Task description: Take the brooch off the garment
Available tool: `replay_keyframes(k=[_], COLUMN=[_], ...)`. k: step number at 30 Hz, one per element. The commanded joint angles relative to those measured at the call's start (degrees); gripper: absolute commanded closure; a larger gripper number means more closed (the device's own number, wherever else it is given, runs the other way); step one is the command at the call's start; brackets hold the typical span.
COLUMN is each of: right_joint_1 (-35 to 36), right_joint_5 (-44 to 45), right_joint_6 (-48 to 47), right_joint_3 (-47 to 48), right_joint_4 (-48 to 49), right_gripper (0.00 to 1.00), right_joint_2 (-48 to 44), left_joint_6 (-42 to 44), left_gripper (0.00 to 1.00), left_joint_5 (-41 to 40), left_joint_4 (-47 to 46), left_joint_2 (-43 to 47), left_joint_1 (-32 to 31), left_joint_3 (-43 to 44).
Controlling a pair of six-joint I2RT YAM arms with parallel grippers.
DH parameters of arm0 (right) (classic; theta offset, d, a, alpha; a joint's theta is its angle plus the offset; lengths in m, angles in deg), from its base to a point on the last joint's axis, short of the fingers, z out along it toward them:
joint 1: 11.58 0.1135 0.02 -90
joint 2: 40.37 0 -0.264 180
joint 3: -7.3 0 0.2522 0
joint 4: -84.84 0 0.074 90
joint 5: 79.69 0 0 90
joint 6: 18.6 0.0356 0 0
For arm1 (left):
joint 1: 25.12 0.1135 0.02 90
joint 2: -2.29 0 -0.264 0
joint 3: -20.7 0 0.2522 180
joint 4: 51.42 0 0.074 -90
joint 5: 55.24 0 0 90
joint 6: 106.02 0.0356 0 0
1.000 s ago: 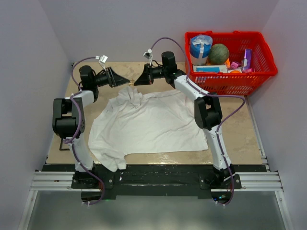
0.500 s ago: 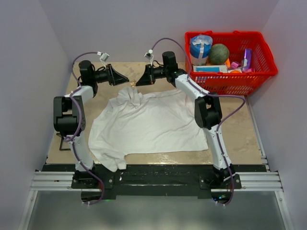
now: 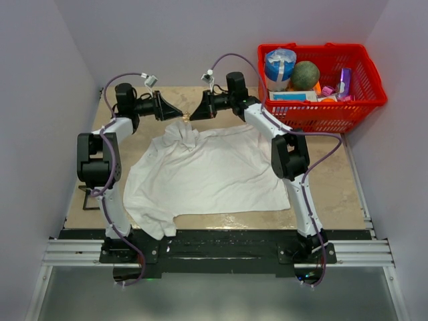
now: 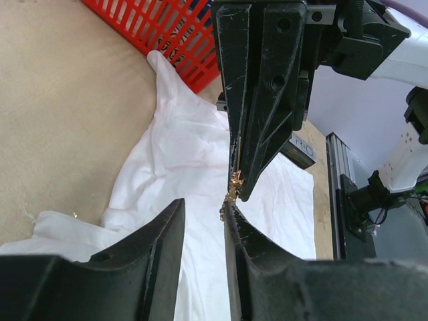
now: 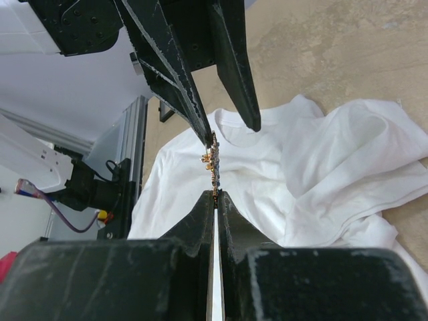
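The white shirt (image 3: 214,170) lies spread on the table, its collar bunched at the back left. It also shows in the left wrist view (image 4: 194,154) and the right wrist view (image 5: 321,174). The tiny gold brooch (image 5: 212,160) is pinched in my shut right gripper (image 5: 215,192) and held in the air above the shirt. My left gripper (image 4: 203,202) is open. Its right fingertip (image 4: 229,207) touches the brooch (image 4: 234,184), with the right gripper (image 4: 242,188) meeting it tip to tip. From above, both grippers (image 3: 175,114) (image 3: 194,115) face each other over the collar.
A red basket (image 3: 321,115) with a ball, a tub and boxes stands at the back right. Its corner shows in the left wrist view (image 4: 167,27). Bare tan table (image 3: 328,180) lies to the right of the shirt. Grey walls close in the sides.
My left arm's wrist has shifted a little toward the right. The two grippers stay tip to tip above the collar, and the shirt has not moved.
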Motion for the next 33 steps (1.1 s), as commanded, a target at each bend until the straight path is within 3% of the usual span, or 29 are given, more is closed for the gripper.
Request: replay_keyframes(k=[1,13,14,18,25,30,33], right_joint_1=[-0.1,-0.1,-0.2,-0.9,-2.0,-2.4,-2.4], right_joint_5=[-1.5,-0.9,-0.3,3.0,4.4,7.3,9.9], right_joint_6=[-0.6,-0.6,-0.6,-0.6,-1.1,-2.1,-3.1], right_joint_3=[2.2,2.3,2.3,2.0,4.4,5.8,5.7], right_joint_4=[0.7,0.4,0.2,0.5,1.9,1.0,-0.3], right_gripper=[1.0,1.0,0.97,0.68,0.64,0.57,0.54], right_joint_2=[0.0,0.2,0.2,-0.1,0.1,0.1,0.2], left_joint_6=[0.2,-6.8,-7.3,-10.4,-12.6,-7.7,-8.3], left_gripper=[0.68,1.0,1.0,1.0,1.0,1.0,1.0], left_joint_5=[1.2,2.8,2.9,2.5,1.7,-1.2,-0.6], left_joint_4=[-1.2,-8.7,-9.7,-12.7,-14.8,-7.3,-7.7], left_joint_2=[-0.7,-1.6,-1.6,-1.1,0.1,0.5,1.0], left_joint_1=[-1.0,-1.0,-1.0,-1.0,-1.0,-1.0,-1.1], left_joint_3=[1.7,0.8,0.4,-1.3,-4.2,-3.5,-4.1])
